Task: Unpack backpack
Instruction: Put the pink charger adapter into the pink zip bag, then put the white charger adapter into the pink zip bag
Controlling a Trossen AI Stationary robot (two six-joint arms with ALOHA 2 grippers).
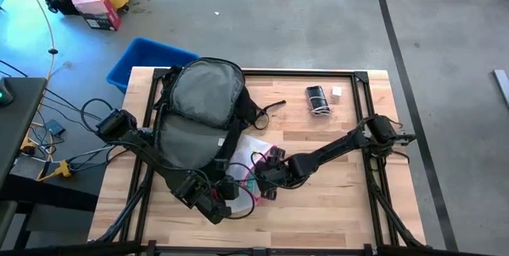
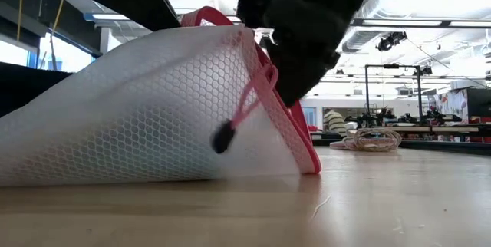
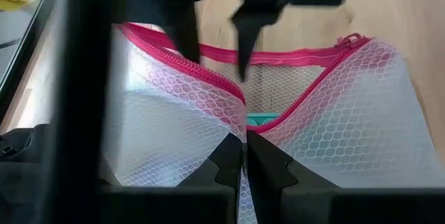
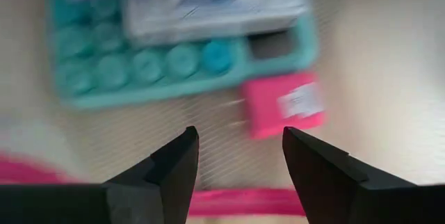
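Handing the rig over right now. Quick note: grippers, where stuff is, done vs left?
Left gripper: shut on the mesh pouch, pinching its wall near the pink zipper.
Right gripper: open, poised at the pouch mouth above a teal item and a pink item inside.
Backpack: flat on the table, behind the pouch.
Done: pouch out and unzipped; small dark item already on the table.
Left: empty the pouch.

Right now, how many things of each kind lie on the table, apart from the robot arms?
Backpack: 1
Mesh pouch: 1
Dark item with white cable: 1
Small white block: 1
Total: 4
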